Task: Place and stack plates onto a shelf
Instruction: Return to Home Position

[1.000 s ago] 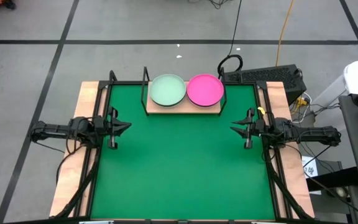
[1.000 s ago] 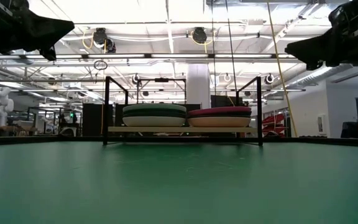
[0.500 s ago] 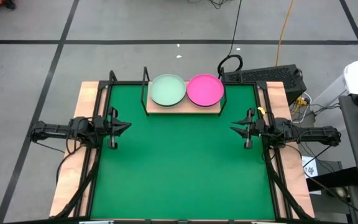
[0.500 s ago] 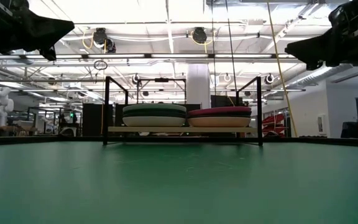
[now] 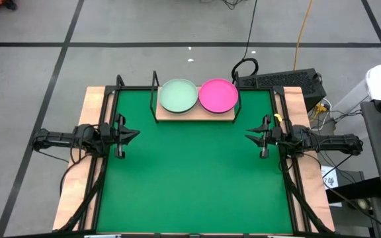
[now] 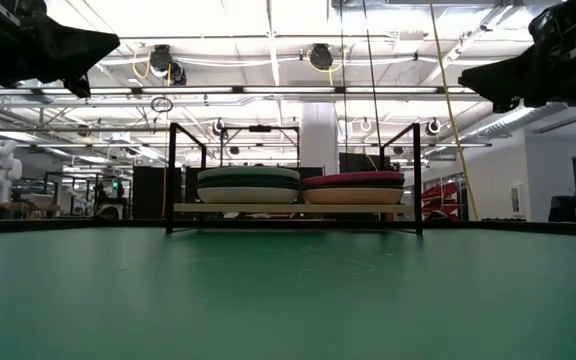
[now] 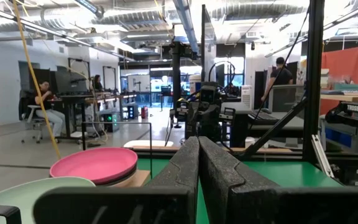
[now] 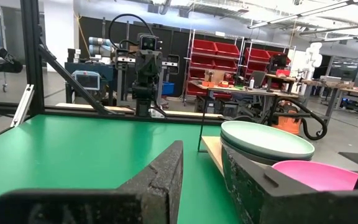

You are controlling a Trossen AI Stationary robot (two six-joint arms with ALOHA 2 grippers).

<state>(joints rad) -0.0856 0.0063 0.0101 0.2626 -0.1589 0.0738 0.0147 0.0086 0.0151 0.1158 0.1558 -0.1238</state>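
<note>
The left tool [image 5: 136, 135], its fingers pressed together and holding nothing, hovers at the left edge of the bench [image 5: 190, 192] and has not moved in the last second. Well apart from it, between the 2 tools and toward the far side, the shelf [image 5: 194, 117] carries 2 stacks of plates, with the mint green plate [image 5: 178, 95] on top of one. The magenta plate [image 5: 217, 95] tops the other, just beside it. The right tool [image 5: 248, 137], fingers a little apart and empty, is equally motionless at the right edge, so I judge the stacking finished and both arms already at home.
</note>
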